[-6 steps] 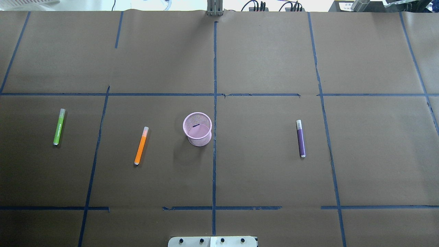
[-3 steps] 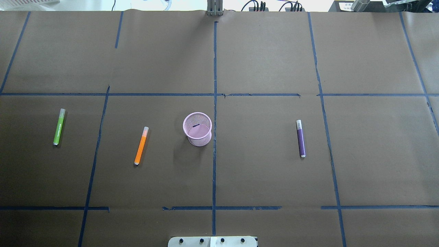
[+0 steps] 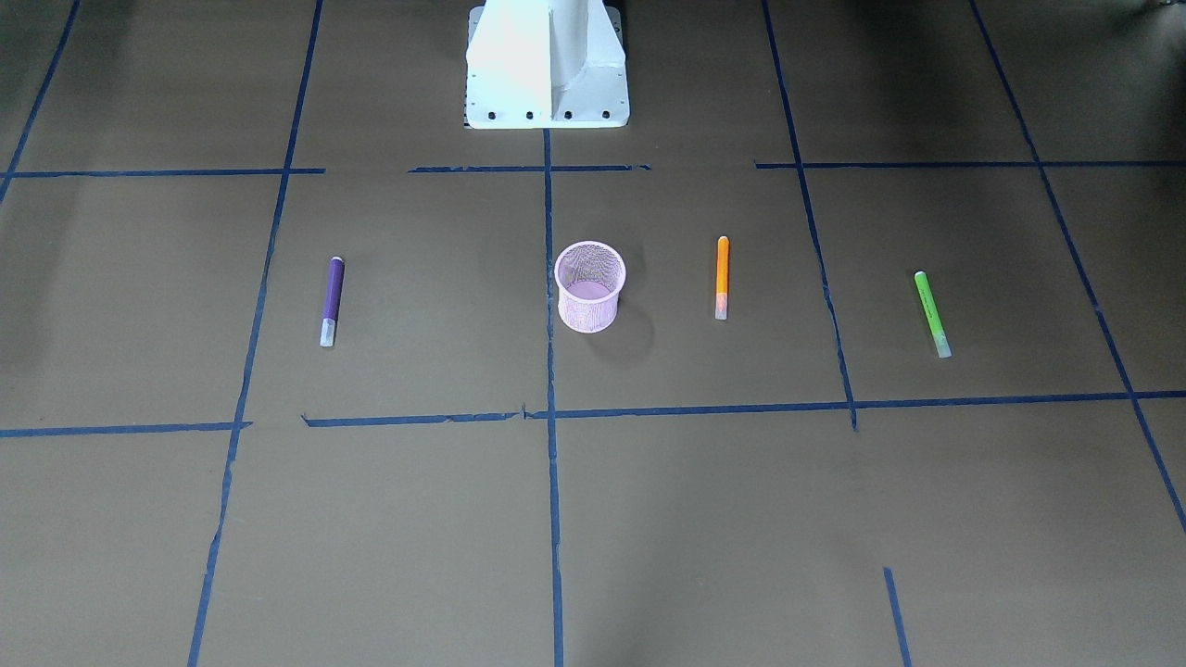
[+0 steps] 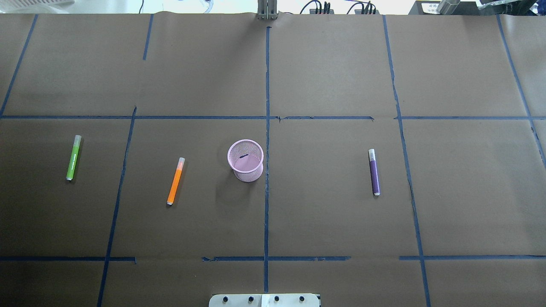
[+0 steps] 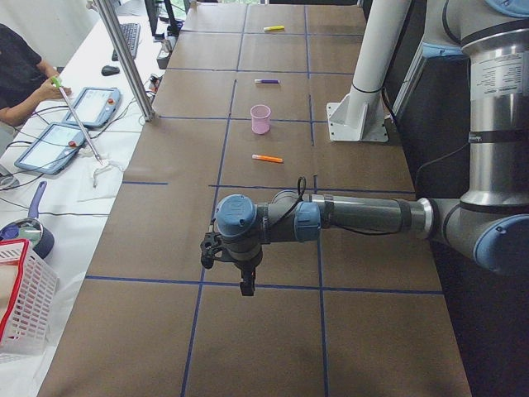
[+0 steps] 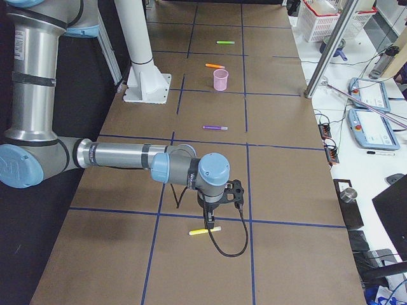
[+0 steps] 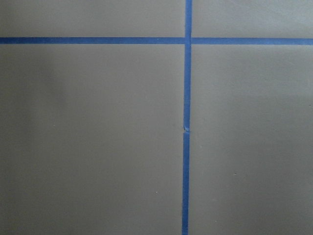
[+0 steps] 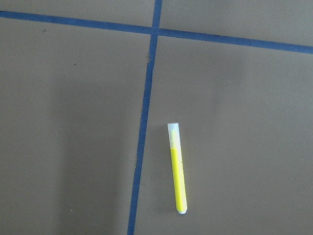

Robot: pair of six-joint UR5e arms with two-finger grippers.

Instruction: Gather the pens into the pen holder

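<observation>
Three pens lie flat around the upright pink pen holder (image 4: 245,160) in the overhead view. The orange pen (image 4: 175,181) and the green pen (image 4: 73,157) are toward its 9 o'clock and the purple pen (image 4: 374,172) is at 3 o'clock, all well apart from it. A yellow pen (image 8: 177,169) (a fourth) lies near the right gripper (image 6: 210,222). Whether that gripper or the left gripper (image 5: 246,285) is released or clenched cannot be told.

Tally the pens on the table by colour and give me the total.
Purple pen: 1
Orange pen: 1
Green pen: 1
Yellow pen: 1
Total: 4 pens, all lying on the table, none in the pen holder.
</observation>
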